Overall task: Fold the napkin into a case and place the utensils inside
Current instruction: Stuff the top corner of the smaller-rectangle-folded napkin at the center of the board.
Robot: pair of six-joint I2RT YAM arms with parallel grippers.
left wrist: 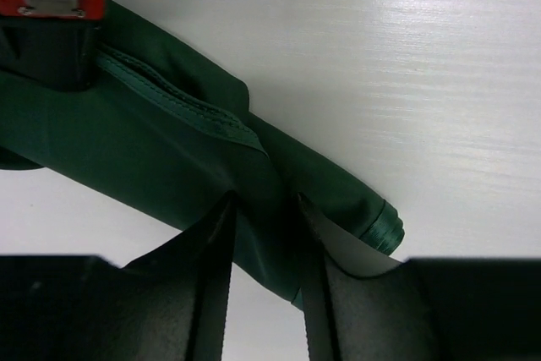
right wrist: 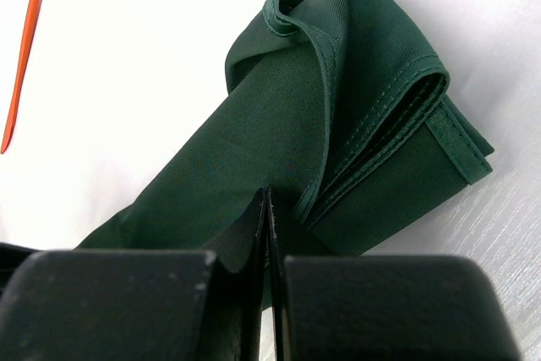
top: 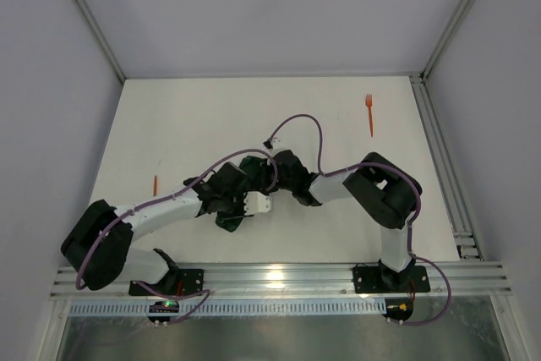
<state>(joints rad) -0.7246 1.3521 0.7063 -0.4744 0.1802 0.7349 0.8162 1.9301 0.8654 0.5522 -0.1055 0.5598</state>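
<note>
The dark green napkin [right wrist: 355, 82] lies folded into a long narrow strip with layered hems at one end. In the top view only small bits of the napkin [top: 231, 220] show under the two grippers at the table's middle. My left gripper [left wrist: 264, 209] straddles the strip [left wrist: 152, 150], with bunched cloth between its closing fingers, not yet pinched. My right gripper [right wrist: 267, 196] is shut on a thin fold of the napkin; it also shows in the left wrist view [left wrist: 51, 31]. The orange fork [top: 369, 112] lies at the far right. The other orange utensil [top: 155, 184] lies at the left and shows in the right wrist view [right wrist: 24, 48].
The white table [top: 203, 116] has grey walls behind and at the sides. An aluminium rail [top: 439, 166] runs along the right edge, another along the near edge. A purple cable [top: 314, 128] loops above the grippers.
</note>
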